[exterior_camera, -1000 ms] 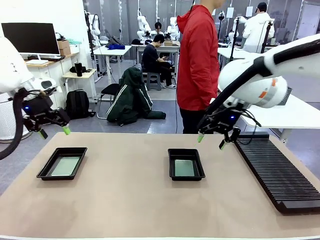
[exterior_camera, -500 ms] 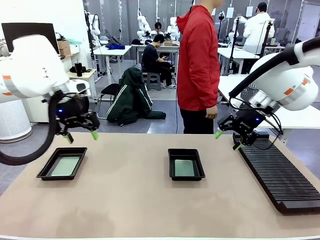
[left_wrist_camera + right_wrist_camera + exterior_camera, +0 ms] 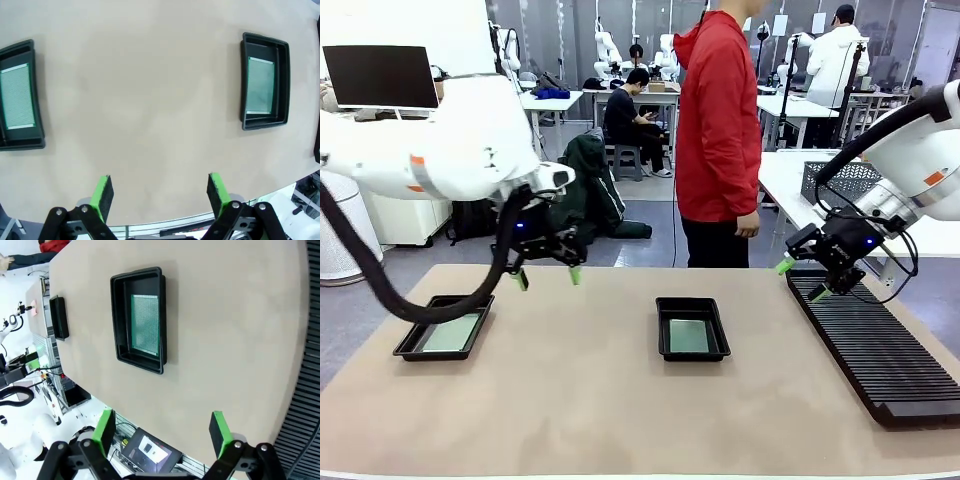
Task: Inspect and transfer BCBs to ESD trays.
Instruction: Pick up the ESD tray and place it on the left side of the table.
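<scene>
Two black ESD trays lie on the tan table, the left tray (image 3: 410,345) and the middle tray (image 3: 692,306). Each holds one pale green BCB, one at the left (image 3: 450,332) and one in the middle (image 3: 688,335). My left gripper (image 3: 547,277) hangs open and empty above the table between the trays. Its wrist view looks down on both trays (image 3: 22,142) (image 3: 265,122) with their BCBs (image 3: 17,96) (image 3: 260,85). My right gripper (image 3: 801,279) is open and empty over the far end of the rack. Its wrist view has the middle tray (image 3: 120,315) and its BCB (image 3: 145,324).
A long black ribbed rack (image 3: 875,345) runs along the table's right side. A person in a red jacket (image 3: 720,130) stands at the far edge behind the middle tray. A grey mesh basket (image 3: 850,180) sits on a table behind the right arm.
My left arm has swung right from the table's left edge to above the space between the trays. My right arm has drawn right, from near the middle tray to the rack. Both stayed open.
</scene>
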You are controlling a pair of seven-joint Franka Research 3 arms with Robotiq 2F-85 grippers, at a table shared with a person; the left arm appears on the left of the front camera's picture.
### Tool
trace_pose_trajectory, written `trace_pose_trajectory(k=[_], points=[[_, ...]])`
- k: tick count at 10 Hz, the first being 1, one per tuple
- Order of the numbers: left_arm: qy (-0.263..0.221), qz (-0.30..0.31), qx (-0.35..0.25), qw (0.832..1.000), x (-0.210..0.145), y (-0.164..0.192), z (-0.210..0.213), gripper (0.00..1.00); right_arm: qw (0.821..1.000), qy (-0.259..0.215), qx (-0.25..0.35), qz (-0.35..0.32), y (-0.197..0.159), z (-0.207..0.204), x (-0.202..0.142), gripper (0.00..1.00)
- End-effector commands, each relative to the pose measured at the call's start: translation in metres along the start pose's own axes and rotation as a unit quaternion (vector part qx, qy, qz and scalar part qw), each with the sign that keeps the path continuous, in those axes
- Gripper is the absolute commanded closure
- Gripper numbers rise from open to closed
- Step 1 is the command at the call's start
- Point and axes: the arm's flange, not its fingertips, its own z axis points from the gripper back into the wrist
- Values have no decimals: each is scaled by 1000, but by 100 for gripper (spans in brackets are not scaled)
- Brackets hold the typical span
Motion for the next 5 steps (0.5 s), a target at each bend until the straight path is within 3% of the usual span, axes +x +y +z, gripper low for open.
trace_pose_trajectory(k=[1, 4, 5], points=[[0, 5, 22, 1000, 17, -35, -15, 0, 1000, 6, 23, 20, -11, 5, 7, 0], [-11, -2, 28, 1000, 28, -101, -42, 0, 999, 9, 31, 35, -32, 14, 9, 0], [-12, -6, 31, 999, 29, -113, -48, 0, 1000, 4, 11, 17, -18, 9, 2, 0]])
